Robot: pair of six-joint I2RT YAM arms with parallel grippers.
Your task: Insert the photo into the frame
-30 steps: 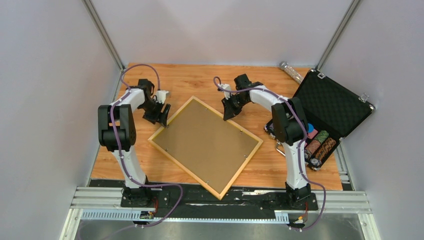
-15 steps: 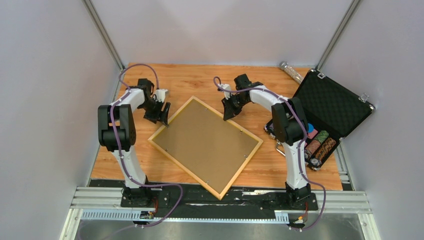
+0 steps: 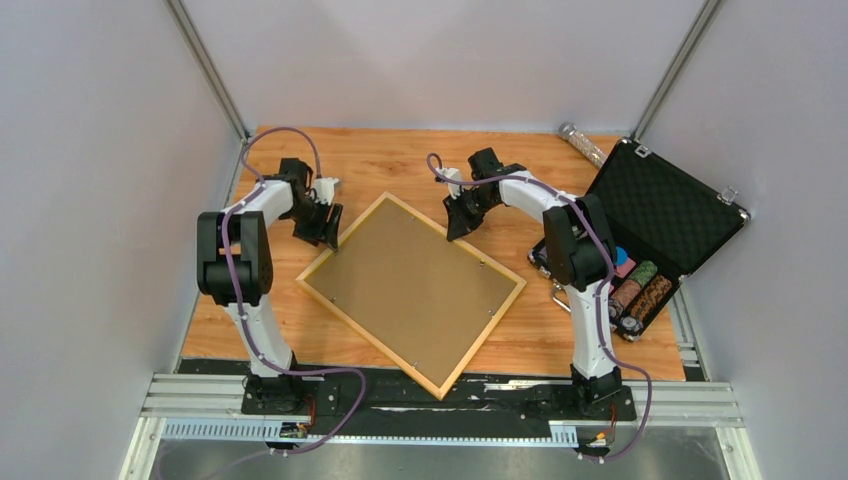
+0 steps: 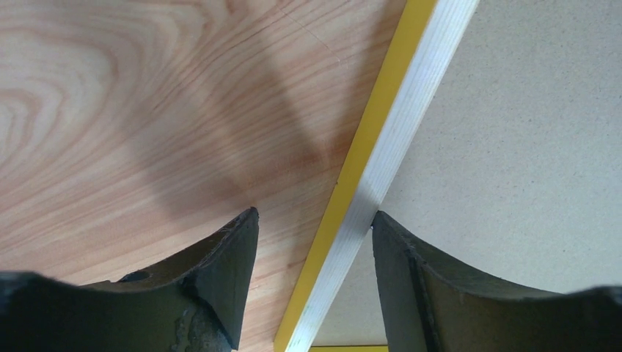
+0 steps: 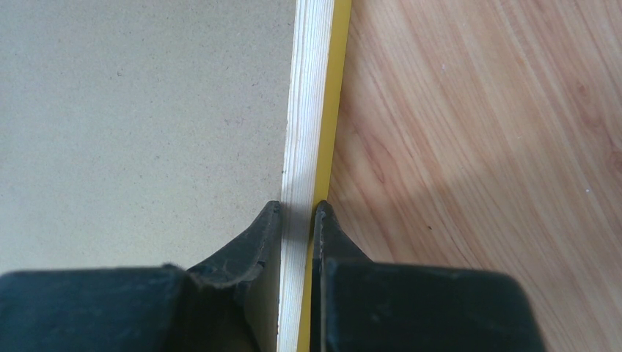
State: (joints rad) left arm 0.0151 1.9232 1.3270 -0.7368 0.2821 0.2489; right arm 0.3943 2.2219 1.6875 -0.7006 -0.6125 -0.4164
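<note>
Surroundings: grey walls close in a light wooden table [image 3: 400, 160] on three sides; I watch from above and through both wrist cameras.
Frame position: the yellow frame [image 3: 370, 341] lies face down at the middle of the table, turned like a diamond, its long sides running from 10 o'clock toward 4 o'clock.
Frame back: a plain brown backing board [image 3: 412, 290] fills it, flat inside the rails.
Left gripper: the left gripper [image 4: 314, 215] sits at the frame's short edge, at 10 o'clock from the frame's centre. Its fingers are spread, one over bare wood and one over the board, with the yellow rail running between them. I cannot tell whether either finger touches the rail.
Right gripper: the right gripper [image 5: 297, 209] is at the long edge, at 1 o'clock from the frame's centre. Its fingers are pressed together on the rail, one on the board side, one on the yellow outer side.
Case: an open black foam-lined case [image 3: 665, 215] stands at 3 o'clock, close to the frame's right corner.
Case contents: stacks of poker chips [image 3: 640, 285] lie in its near half.
Far corner: a glittery tube [image 3: 583, 143] lies at 1 o'clock, just beyond the case lid.
</note>
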